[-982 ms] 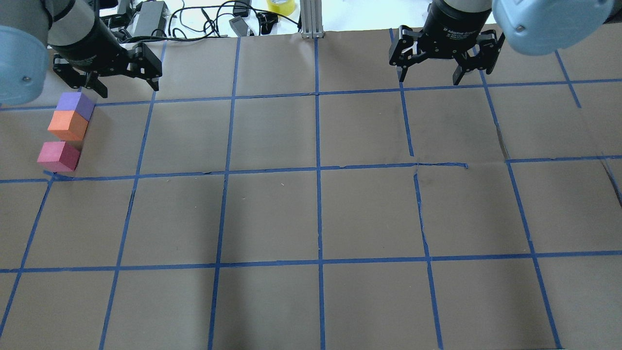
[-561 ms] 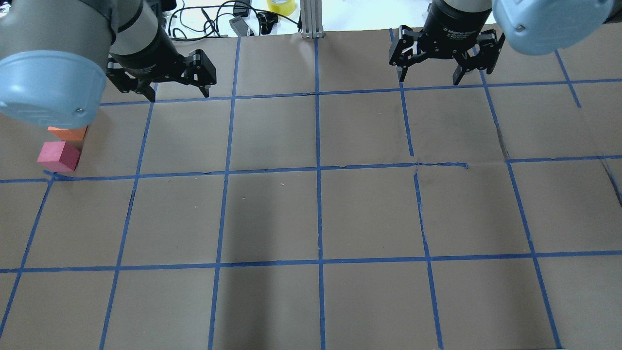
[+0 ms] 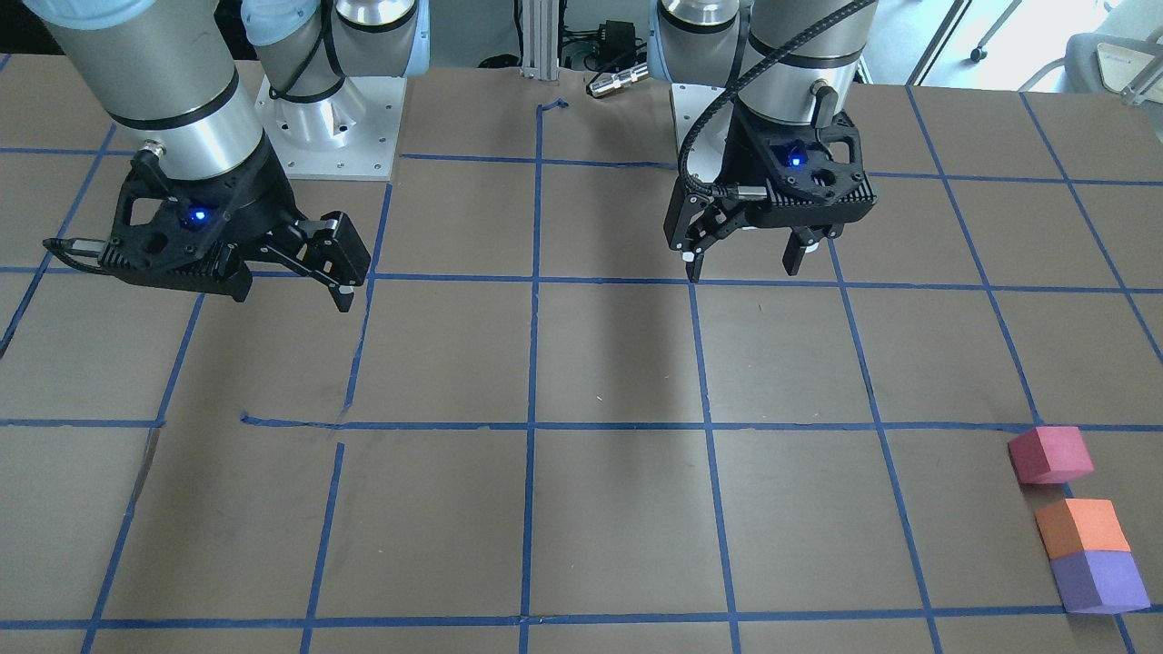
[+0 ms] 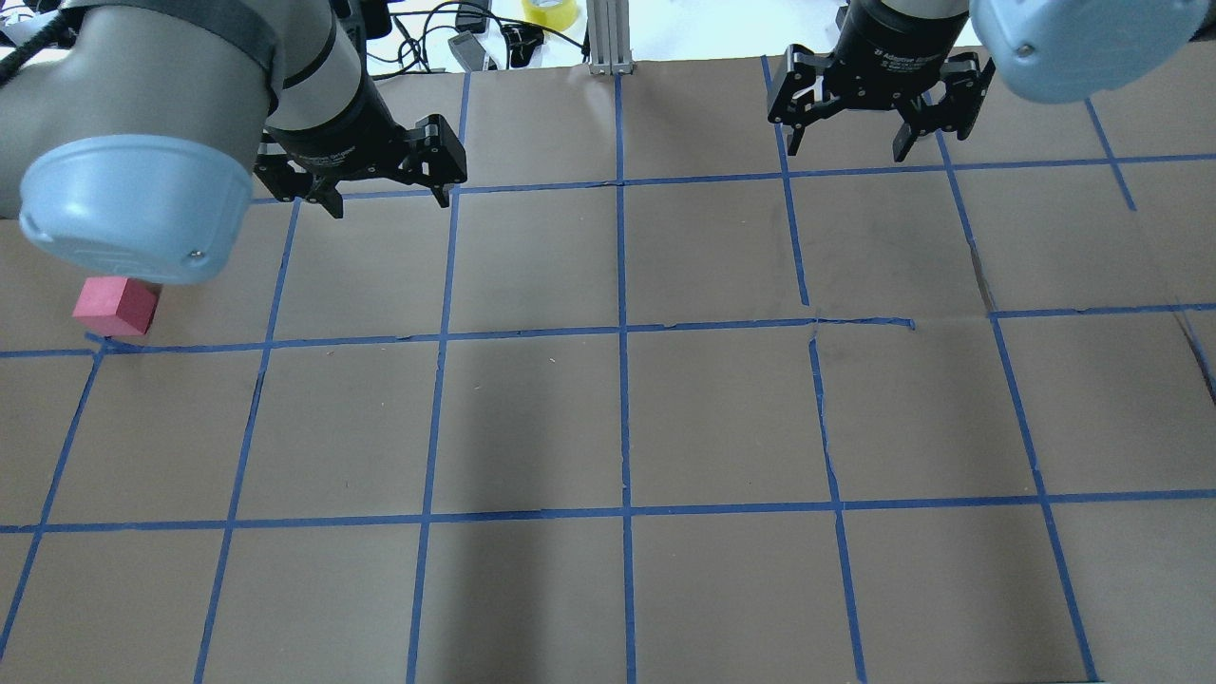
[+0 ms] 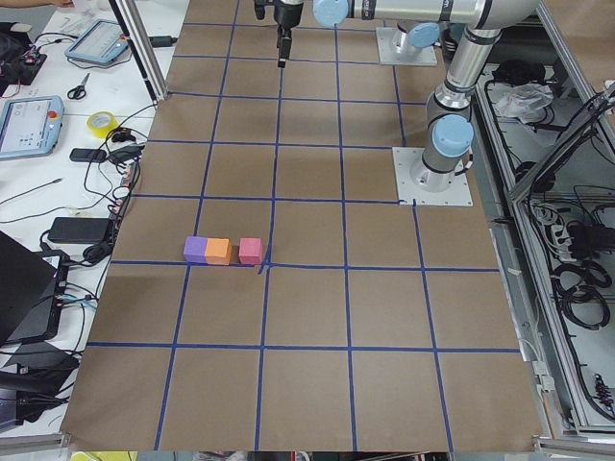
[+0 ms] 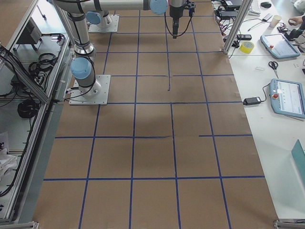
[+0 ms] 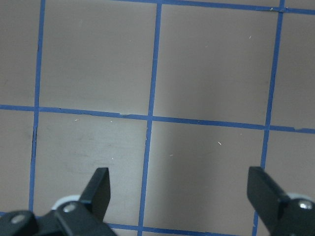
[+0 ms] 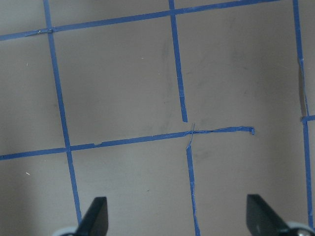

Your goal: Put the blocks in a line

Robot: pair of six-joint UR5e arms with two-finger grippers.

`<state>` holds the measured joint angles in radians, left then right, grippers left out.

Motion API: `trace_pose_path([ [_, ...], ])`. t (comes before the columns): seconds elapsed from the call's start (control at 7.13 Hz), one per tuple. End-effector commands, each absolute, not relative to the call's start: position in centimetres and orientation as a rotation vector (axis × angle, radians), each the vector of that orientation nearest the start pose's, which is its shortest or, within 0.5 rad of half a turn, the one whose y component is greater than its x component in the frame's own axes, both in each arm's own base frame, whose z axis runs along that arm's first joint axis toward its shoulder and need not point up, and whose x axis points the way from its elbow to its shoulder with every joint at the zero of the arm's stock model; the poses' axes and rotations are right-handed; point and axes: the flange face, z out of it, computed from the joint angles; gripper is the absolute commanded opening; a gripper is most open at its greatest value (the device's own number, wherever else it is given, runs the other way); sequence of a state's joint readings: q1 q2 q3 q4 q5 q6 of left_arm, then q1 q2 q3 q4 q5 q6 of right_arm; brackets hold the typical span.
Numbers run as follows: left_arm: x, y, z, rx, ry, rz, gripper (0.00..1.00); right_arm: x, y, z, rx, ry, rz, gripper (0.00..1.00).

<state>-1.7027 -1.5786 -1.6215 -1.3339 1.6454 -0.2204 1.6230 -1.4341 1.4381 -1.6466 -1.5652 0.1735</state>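
Observation:
Three blocks lie in a row near the table's left end. In the front-facing view they are the pinkish-red block point(image 3: 1049, 454), the orange block point(image 3: 1083, 527) and the purple block point(image 3: 1098, 581). Orange and purple touch; the pinkish-red one stands a small gap apart. In the overhead view only the pinkish-red block point(image 4: 116, 306) shows; my left arm's elbow hides the other two. My left gripper point(image 4: 388, 201) is open and empty, well to the right of the blocks. My right gripper point(image 4: 845, 147) is open and empty at the far right.
Brown paper with a blue tape grid point(image 4: 622, 328) covers the table. Cables, a power brick and a yellow tape roll point(image 4: 549, 11) lie beyond the far edge, by an aluminium post point(image 4: 608, 38). The left exterior view also shows the block row point(image 5: 221, 251).
My left arm has swung to the right, away from the blocks, and its elbow now covers the purple and orange ones in the overhead view. The right gripper has barely moved.

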Motion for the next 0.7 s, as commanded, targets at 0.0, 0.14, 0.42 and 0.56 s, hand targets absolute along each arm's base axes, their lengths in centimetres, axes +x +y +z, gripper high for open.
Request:
trace_pose_path([
  [0.0,-17.1,-41.0,51.4,-0.115,2.958,0.07,1.0,15.5,-54.2,50.0,0.205,3.154,-0.131,1.0],
  [0.14,-16.4,-41.9,51.9,-0.149,2.939,0.012,1.0,15.1,-53.9,50.3,0.214,3.18,-0.141,1.0],
  [0.42,-13.5,-48.2,52.5,-0.049,2.978,-0.345,1.0,15.3,-54.0,50.2,0.229,3.168,-0.14,1.0],
  [0.56,-14.3,-50.0,51.3,-0.052,3.079,-0.425,1.0,15.3,-54.0,50.2,0.229,3.168,-0.139,1.0],
])
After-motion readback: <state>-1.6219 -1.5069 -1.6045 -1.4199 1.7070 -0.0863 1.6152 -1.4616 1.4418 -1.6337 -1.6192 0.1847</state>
